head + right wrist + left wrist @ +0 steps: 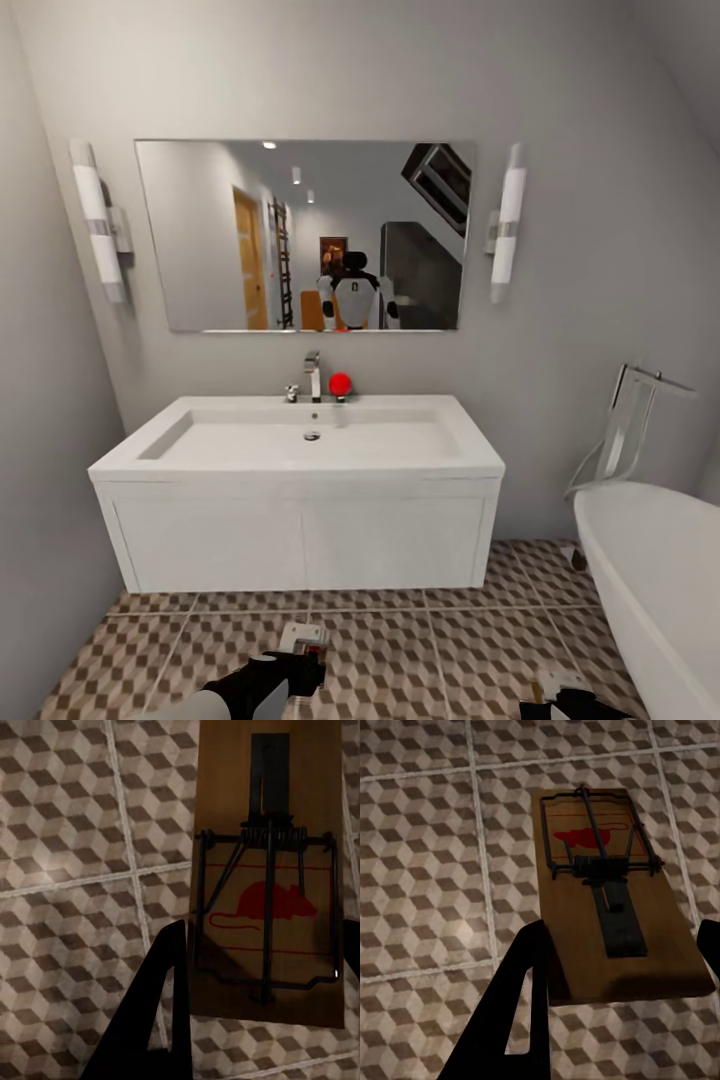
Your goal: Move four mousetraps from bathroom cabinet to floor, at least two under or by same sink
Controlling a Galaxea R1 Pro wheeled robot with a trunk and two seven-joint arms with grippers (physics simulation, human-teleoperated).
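Note:
My left gripper is shut on a tan wooden mousetrap, well above the cube-patterned bathroom floor, just in front of the white sink vanity. In the left wrist view that mousetrap lies flat between the black fingers, above the tiles. At the bottom right my right gripper is shut on another mousetrap. In the right wrist view this mousetrap, with its red mouse print, sits between the fingers over the floor. The cabinet is out of view.
A rounded white bathtub with a chrome tap stand is close on the right. The grey side wall closes in on the left. Above the basin are a faucet, a red ball and a mirror.

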